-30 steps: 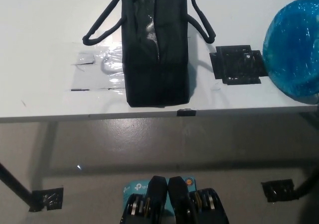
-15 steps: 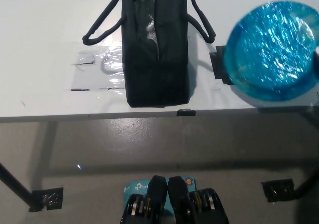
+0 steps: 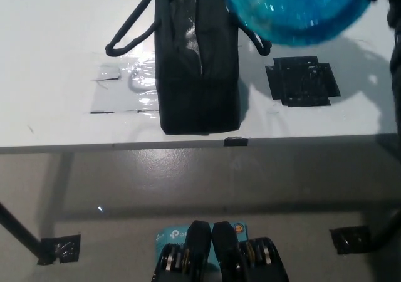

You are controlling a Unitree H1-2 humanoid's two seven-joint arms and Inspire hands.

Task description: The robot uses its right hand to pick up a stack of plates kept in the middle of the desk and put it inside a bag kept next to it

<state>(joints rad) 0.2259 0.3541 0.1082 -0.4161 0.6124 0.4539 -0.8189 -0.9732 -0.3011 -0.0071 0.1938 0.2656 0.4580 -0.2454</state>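
Blue plate stack [image 3: 294,9] held aloft over black bag's [image 3: 197,62] right edge above table [image 3: 50,50]; right hand's grip state indiscernible.

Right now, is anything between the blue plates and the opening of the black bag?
Nothing visible blocks the way. The blue plates hang above the table, overlapping the upper right edge of the black bag. The bag's top slit looks narrow, and its right handle lies just under the plates.
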